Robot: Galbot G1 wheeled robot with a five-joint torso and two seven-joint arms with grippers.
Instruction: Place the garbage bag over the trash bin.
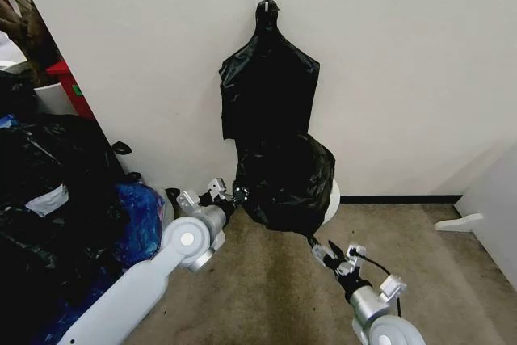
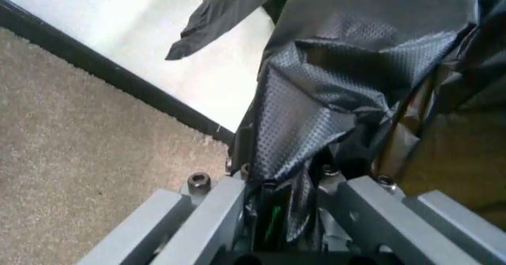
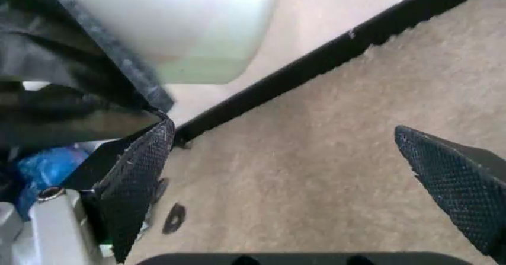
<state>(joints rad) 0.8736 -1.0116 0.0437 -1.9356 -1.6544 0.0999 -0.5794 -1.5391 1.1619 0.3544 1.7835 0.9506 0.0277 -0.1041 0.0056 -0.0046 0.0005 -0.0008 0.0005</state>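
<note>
The garbage bag (image 1: 283, 183) is a glossy black sheet draped over the trash bin (image 1: 333, 199), whose cream side shows at the bag's right edge. The bin is up off the carpet, in front of the wall. My left gripper (image 1: 235, 194) is at the bag's left side, shut on a fold of the bag (image 2: 316, 117) that runs between its fingers (image 2: 213, 217). My right gripper (image 1: 327, 253) hangs just below the bag's lower right edge, open. In the right wrist view its pads (image 3: 138, 182) stand wide apart, the bag's edge (image 3: 118, 69) reaches one fingertip, and the bin (image 3: 182, 28) lies beyond.
More flat black bags (image 1: 268, 86) hang from a wall hook above the bin. A heap of stuffed black bags (image 1: 48, 199) and a blue bag (image 1: 139, 217) crowd the left. A white object (image 1: 457, 222) lies on the carpet at the right, by a black baseboard (image 1: 400, 198).
</note>
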